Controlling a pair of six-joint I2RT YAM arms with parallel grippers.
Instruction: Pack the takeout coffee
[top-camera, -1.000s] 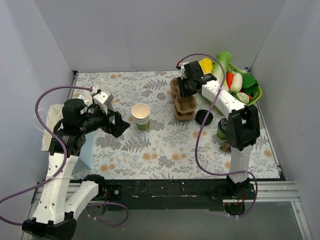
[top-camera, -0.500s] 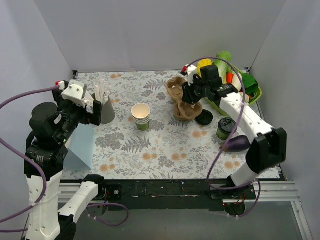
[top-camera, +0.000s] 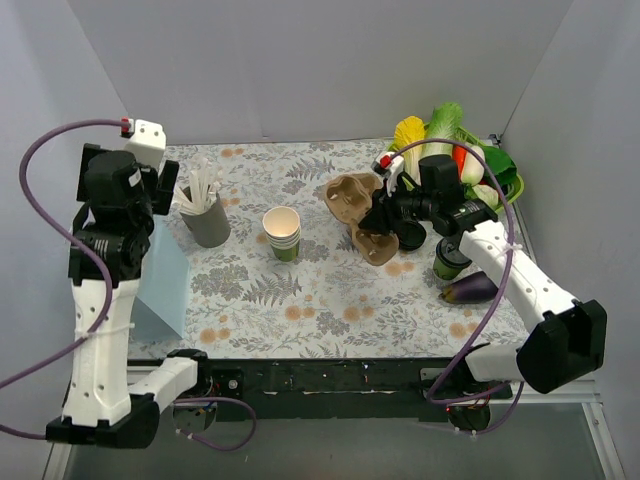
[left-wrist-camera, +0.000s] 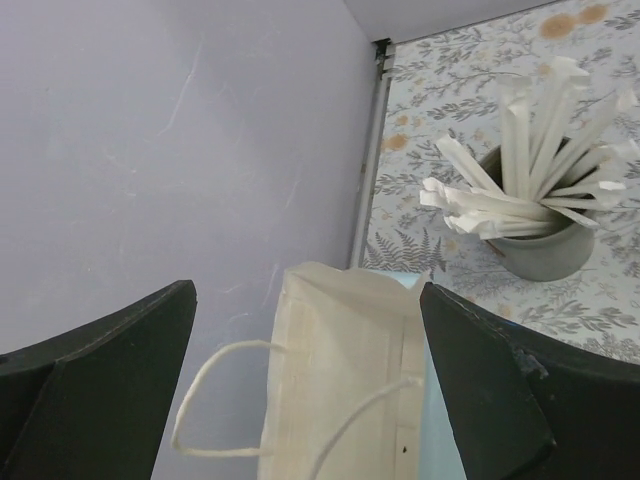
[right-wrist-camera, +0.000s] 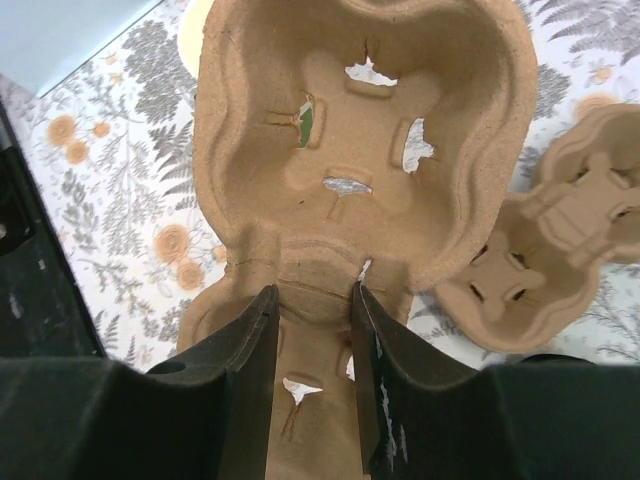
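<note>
The floral worktop (top-camera: 320, 300) carries everything. At its nine o'clock edge stands the paper bag (left-wrist-camera: 335, 340), mouth up. My left pincer (left-wrist-camera: 307, 290) hangs above it, released, jaws wide apart with nothing between them. My right pincer (right-wrist-camera: 312, 300) is clenched on the middle ridge of a pulp cup carrier (right-wrist-camera: 360, 150), right of the worktop's centre. A second carrier (right-wrist-camera: 545, 250) lies just beside it.

The takeout coffee (top-camera: 448, 262) stands at about three o'clock on the worktop. It looks upright, so its long axis is vertical, though my right forearm partly hides it in the overhead view. From the right pincer it lies near, at roughly four o'clock; the left pincer is well apart, across the worktop. I judge the right arm the nearer one, but its pincer is occupied, so the carrier must be placed first. An eggplant (top-camera: 470, 290) just beside the cup at five o'clock could crowd the grasp.
</note>
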